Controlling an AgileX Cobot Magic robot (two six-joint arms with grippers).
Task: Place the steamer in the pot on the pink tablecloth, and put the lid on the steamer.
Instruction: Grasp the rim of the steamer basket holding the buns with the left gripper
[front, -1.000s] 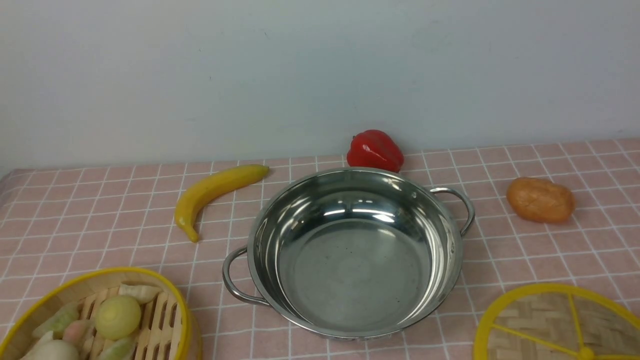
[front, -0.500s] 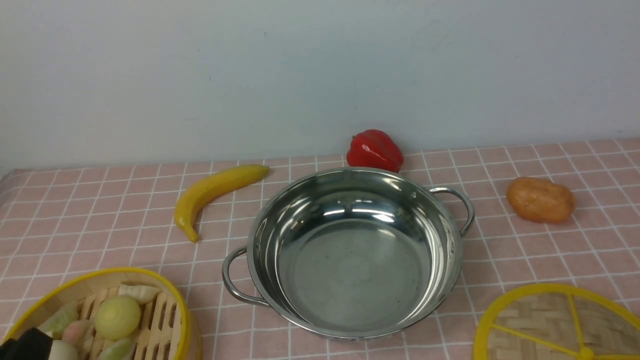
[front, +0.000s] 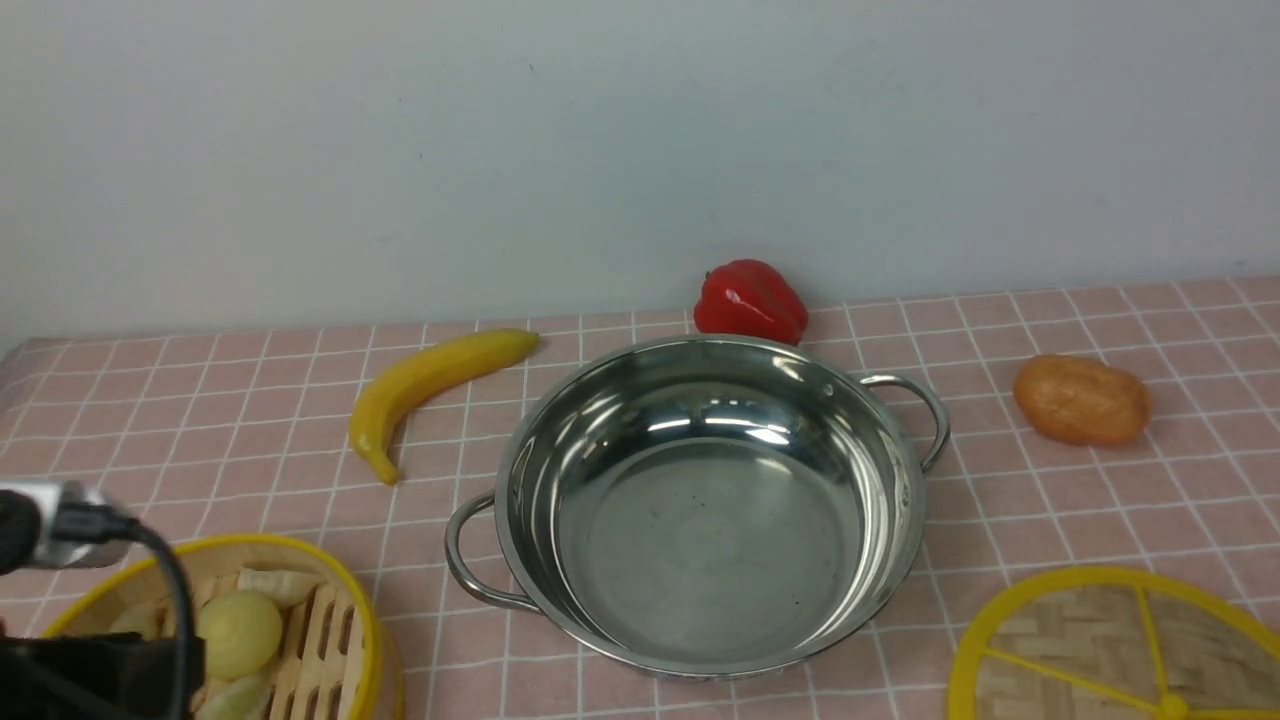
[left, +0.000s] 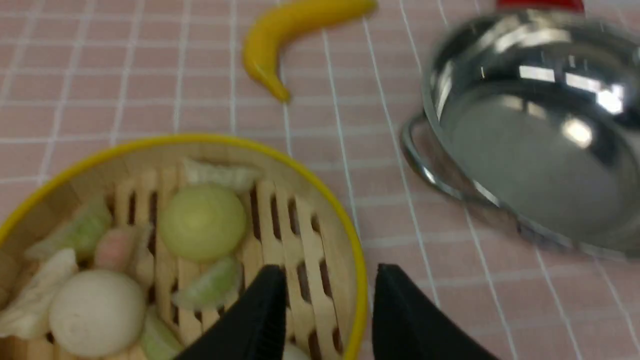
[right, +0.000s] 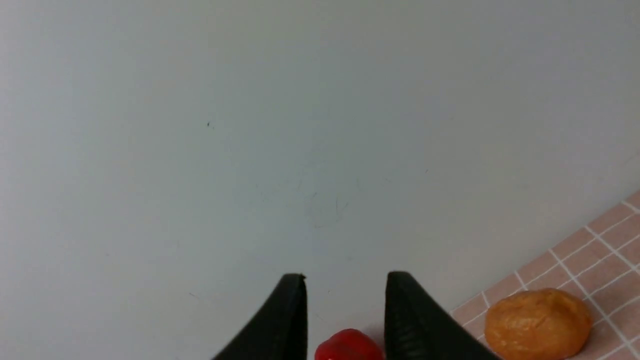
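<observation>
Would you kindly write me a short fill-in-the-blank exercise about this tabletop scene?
1. The pot is ____ inside.
2. The banana lies on the pot's ____ side.
3. The open left gripper hovers at the steamer's ____ rim.
4. The lid rests on the ____ tablecloth.

Missing words: empty; left; yellow; pink.

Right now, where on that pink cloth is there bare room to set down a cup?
The pink tablecloth is barest left of the banana, behind the steamer. Another patch sits between the pot, the orange roll and the lid. Crowded: red pepper close behind the pot; steamer near its left handle.
</observation>
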